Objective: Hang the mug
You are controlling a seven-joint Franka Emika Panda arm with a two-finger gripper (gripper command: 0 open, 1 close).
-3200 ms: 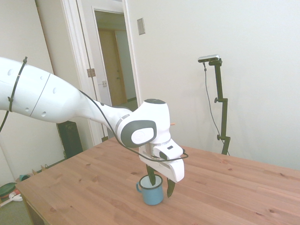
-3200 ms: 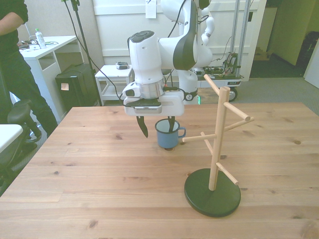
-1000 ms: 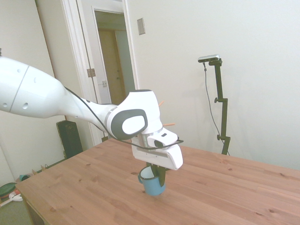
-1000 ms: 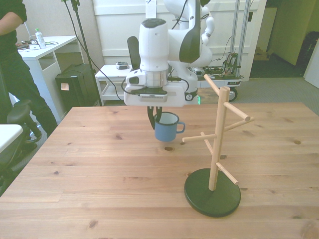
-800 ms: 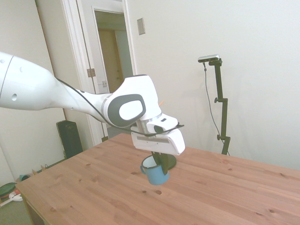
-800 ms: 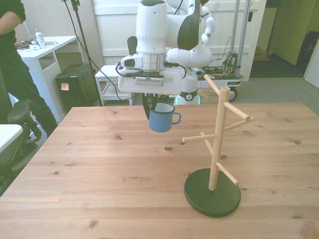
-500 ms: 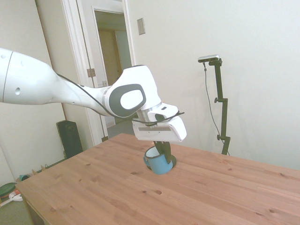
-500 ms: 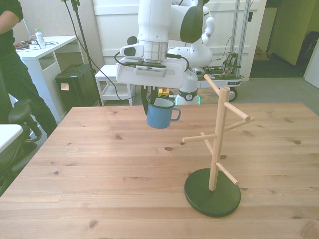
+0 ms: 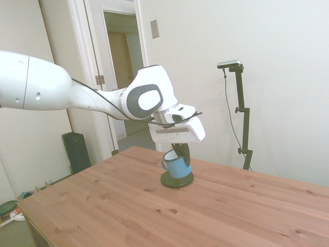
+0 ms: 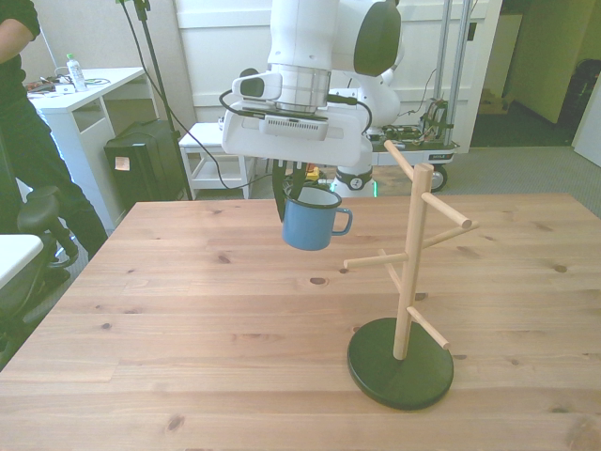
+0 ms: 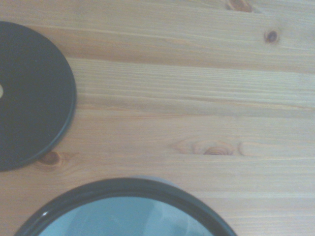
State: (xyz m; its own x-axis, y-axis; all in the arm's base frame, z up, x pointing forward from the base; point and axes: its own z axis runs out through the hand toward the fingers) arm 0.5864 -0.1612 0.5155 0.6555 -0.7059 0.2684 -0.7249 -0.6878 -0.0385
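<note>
The room is evenly and brightly lit, with soft diffuse light and no hard glare. In the side view the pale wall (image 9: 267,46) looks slightly washed out, and the picture is a little soft overall. In the front view only faint, blurred shadows lie on the tabletop (image 10: 188,319), the darkest hugging the rack's dark round base (image 10: 400,375). The wrist view is soft: the wood grain is mildly blurred and the mug (image 11: 128,216) rim, very close, is out of focus.
</note>
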